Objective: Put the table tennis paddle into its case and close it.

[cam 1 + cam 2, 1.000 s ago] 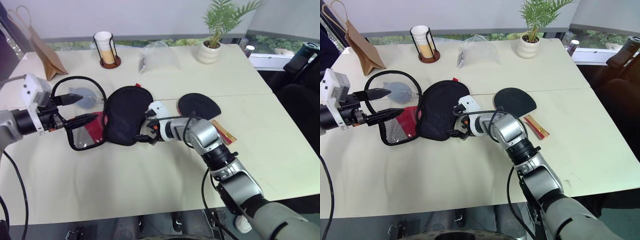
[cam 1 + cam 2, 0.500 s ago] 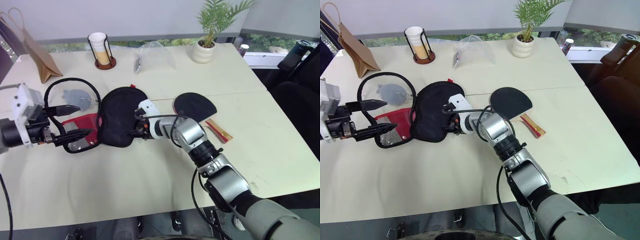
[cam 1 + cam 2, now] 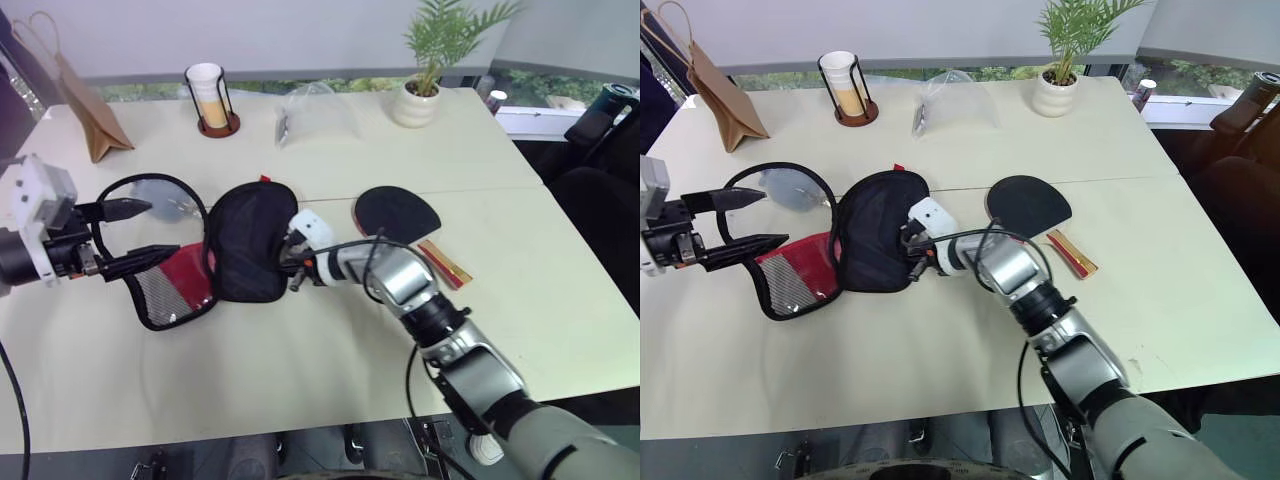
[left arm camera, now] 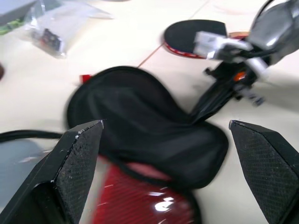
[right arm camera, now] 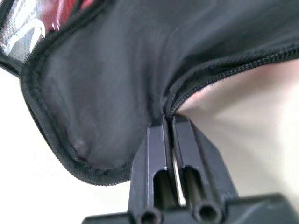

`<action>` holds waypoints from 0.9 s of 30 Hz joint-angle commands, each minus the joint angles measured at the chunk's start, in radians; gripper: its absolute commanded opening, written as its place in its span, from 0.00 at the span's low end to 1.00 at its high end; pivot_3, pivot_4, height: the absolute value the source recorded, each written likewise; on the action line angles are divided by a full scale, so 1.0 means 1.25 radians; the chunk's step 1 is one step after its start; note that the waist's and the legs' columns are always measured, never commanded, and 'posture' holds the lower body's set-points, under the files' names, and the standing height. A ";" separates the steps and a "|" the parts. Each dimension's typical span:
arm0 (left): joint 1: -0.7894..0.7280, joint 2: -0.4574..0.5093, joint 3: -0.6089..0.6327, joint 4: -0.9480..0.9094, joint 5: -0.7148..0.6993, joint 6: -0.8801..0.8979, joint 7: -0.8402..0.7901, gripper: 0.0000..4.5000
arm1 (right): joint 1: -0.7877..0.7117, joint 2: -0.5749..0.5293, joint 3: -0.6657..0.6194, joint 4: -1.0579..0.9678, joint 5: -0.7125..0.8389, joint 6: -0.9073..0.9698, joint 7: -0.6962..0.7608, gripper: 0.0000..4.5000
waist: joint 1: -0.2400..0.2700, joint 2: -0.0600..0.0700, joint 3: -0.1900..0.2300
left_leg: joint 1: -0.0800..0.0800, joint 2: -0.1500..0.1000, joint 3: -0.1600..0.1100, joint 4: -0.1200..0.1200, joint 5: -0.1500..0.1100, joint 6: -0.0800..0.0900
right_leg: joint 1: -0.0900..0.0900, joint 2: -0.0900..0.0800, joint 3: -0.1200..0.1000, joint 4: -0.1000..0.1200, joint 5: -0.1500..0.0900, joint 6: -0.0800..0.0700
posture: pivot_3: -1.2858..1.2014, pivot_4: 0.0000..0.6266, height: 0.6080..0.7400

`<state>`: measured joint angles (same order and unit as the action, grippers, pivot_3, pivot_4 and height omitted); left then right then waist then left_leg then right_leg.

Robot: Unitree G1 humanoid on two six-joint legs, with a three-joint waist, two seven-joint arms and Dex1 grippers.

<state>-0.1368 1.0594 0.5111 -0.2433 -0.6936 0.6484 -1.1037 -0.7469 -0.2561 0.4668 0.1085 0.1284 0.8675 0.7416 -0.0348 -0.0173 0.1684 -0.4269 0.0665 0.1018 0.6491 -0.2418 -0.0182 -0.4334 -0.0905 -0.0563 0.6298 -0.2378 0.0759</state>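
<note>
R gripper [image 3: 291, 270] pinched shut on case [image 3: 245, 255] rim, L gripper [image 3: 140, 235] wide open at its 9 o'clock. Paddle [image 3: 398, 212] lies at case's 3 o'clock. I'd worry thin fabric slips when lifted.

Right gripper [image 3: 912, 256] jaws pinched on open case [image 3: 872, 243], paddle [image 3: 1030, 206] beside.

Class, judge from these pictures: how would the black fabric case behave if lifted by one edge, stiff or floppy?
Probably floppy: the case puckers where the right pincer pinches its zip edge. Likely light too, since that small pinch seems to bunch up the flap. Its piped rim holds a loop shape, so the edge may stay somewhat springy.
</note>
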 commanded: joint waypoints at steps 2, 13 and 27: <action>-0.039 0.000 -0.026 0.010 0.007 -0.024 0.000 1.00 | 0.049 -0.147 0.035 -0.126 -0.026 -0.070 0.096 0.02 | 0.005 0.000 0.000 | 0.000 0.000 0.000 0.000 0.000 0.000 | 0.000 0.000 0.000 0.000 0.000 0.000 | 0.52 0.24 1.00; -0.079 -0.009 -0.065 0.028 0.015 -0.039 -0.003 1.00 | 0.110 -0.375 0.043 -0.085 -0.083 -0.517 0.346 0.02 | 0.016 0.000 0.000 | 0.000 0.000 0.000 0.000 0.000 0.000 | -0.001 0.001 0.000 0.000 0.000 0.000 | 0.52 0.24 1.00; -0.053 -0.021 -0.052 -0.003 0.006 -0.032 0.013 1.00 | 0.011 -0.332 -0.027 0.170 -0.115 -0.532 0.368 0.02 | 0.017 0.000 0.000 | 0.001 0.001 0.000 0.003 0.000 0.000 | 0.002 0.001 0.000 0.000 0.000 0.000 | 0.52 0.24 1.00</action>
<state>-0.2024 1.0334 0.4144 -0.2213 -0.6771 0.6188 -1.0940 -0.7225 -0.6596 0.4679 0.2908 -0.0025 0.1348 1.2235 -0.0134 -0.0178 0.1687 -0.4253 0.0672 0.1015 0.6526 -0.2413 -0.0187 -0.4309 -0.0892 -0.0563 0.6303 -0.2376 0.0757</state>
